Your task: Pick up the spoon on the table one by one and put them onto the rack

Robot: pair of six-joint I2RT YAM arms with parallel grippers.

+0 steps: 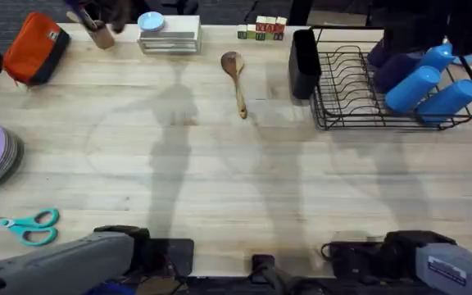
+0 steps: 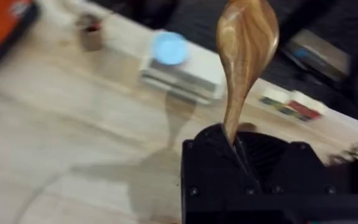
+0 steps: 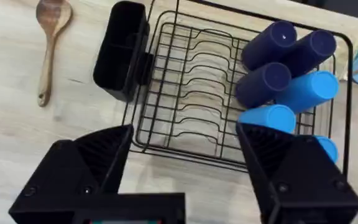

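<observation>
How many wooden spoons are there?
2. One brown wooden spoon lies on the light-wood table near the black wire rack. The second spoon is gripped by the left gripper.

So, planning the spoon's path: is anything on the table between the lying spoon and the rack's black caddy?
No. In the overhead view the table is bare between the spoon and the caddy; the right wrist view agrees.
</observation>
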